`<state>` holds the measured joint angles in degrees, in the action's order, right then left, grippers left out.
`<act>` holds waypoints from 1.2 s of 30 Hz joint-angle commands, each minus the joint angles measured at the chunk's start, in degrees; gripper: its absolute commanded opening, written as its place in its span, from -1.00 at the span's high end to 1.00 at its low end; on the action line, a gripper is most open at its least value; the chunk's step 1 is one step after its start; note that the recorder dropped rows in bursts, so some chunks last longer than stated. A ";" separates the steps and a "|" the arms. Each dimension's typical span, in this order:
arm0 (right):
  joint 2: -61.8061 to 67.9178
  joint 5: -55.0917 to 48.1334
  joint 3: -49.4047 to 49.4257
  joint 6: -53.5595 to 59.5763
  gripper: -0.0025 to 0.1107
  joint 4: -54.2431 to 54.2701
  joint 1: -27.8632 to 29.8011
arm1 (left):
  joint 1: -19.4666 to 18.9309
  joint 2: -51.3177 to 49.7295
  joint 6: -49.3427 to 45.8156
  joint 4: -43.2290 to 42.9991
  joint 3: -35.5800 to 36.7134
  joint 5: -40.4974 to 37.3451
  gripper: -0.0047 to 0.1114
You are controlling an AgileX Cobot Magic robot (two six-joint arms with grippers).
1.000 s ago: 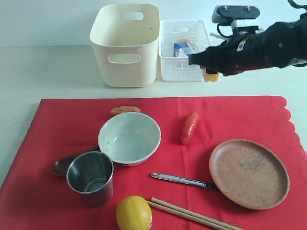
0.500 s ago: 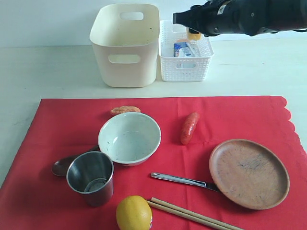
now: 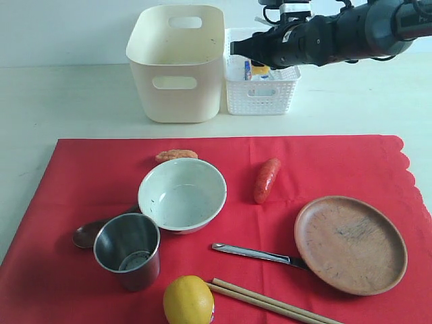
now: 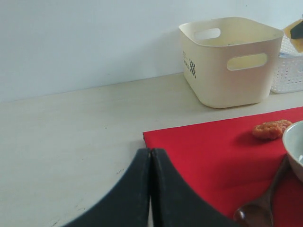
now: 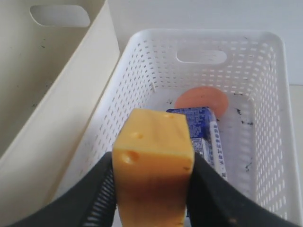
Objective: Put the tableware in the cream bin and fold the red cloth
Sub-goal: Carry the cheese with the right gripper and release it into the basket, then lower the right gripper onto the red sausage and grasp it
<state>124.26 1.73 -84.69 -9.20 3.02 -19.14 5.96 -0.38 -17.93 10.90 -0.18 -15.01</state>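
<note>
Lena: Right gripper [image 5: 154,189] has swung in from beside the white lattice basket [image 3: 260,98] and now hangs over it, bringing the cheese block [image 5: 152,146] along.

Tom: Jaws clamped on it?

Lena: Yes, one on each flat side. The cheese hangs above the basket's floor, near the wall that faces the cream bin [image 3: 177,81]. A milk carton [image 5: 201,127] and a peach-coloured round piece [image 5: 201,100] lie below it.

Tom: So letting go looks like the next move. And the tableware?

Lena: None of it is in the bin. The bowl [image 3: 182,196] sits mid-cloth, and the steel cup [image 3: 128,250] is just beside it. The spoon [image 3: 88,235] is toward the left edge of the red cloth [image 3: 88,169], the wooden plate [image 3: 351,243] by its right edge, and the knife [image 3: 253,253] and chopsticks [image 3: 270,302] by its near edge.

Tom: Which arm for what?

Lena: From the right gripper everything lies back toward the counter's near edge, with the bowl closest. The knife's long axis runs roughly along the cloth's near edge, its dark end meeting the plate's rim — a grip would have to cross it. The left gripper [image 4: 150,189] has its jaws pressed together with nothing between them. It sits over bare counter off the cloth's left edge, and the spoon is nearest to it.

Tom: And the fold?

Lena: The cloth lies flat under a sausage [image 3: 267,179], a lemon [image 3: 188,300] and a fried piece [image 3: 177,155] — folding must wait, I'd judge.
</note>
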 commanded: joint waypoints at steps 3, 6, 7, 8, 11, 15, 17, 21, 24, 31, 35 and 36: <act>-0.29 1.48 -0.60 0.09 -0.13 0.03 0.15 | -0.14 0.38 -0.06 0.00 0.18 0.12 0.89; -0.29 1.48 -0.60 0.09 -0.34 0.03 0.15 | -0.14 0.38 -0.06 0.00 0.18 0.12 0.89; -0.44 1.36 -0.60 0.09 -0.35 0.03 0.15 | -0.14 0.38 -0.06 0.00 0.18 0.12 0.89; -0.71 0.86 -0.60 0.09 -0.35 0.03 0.15 | -0.14 0.38 -0.06 0.00 0.18 0.12 0.89; -2.13 -1.13 -0.60 0.09 -0.35 0.03 0.15 | -0.14 0.38 -0.06 0.00 0.18 0.12 0.89; -4.99 -6.43 -0.60 0.09 -0.34 -0.53 0.15 | -0.14 0.38 -0.06 0.00 0.18 0.12 0.89; -6.63 -9.28 -0.60 0.09 -0.32 -0.53 0.15 | -0.14 0.38 -0.06 0.00 0.18 0.12 0.89; -10.53 -16.01 -0.60 0.09 -0.17 -0.53 0.15 | -0.14 0.38 -0.06 0.00 0.18 0.12 0.89; -14.38 -26.74 -0.60 0.09 0.28 -0.62 0.15 | -0.14 0.38 -0.06 0.00 0.18 0.12 0.89; -16.92 -39.45 5.40 0.18 0.96 -0.37 -3.63 | -0.14 0.38 -0.06 0.00 0.18 0.12 0.89; -16.92 -37.91 10.41 -0.04 0.96 -0.37 -7.42 | -0.14 0.38 -0.06 0.00 0.18 0.12 0.89; -16.92 -37.32 11.25 -0.33 0.96 -0.37 -8.08 | -0.14 0.38 -0.06 0.00 0.18 0.12 0.89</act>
<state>108.05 -37.17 -76.16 -9.20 2.94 -25.07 5.96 -0.38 -17.93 10.90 -0.18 -15.01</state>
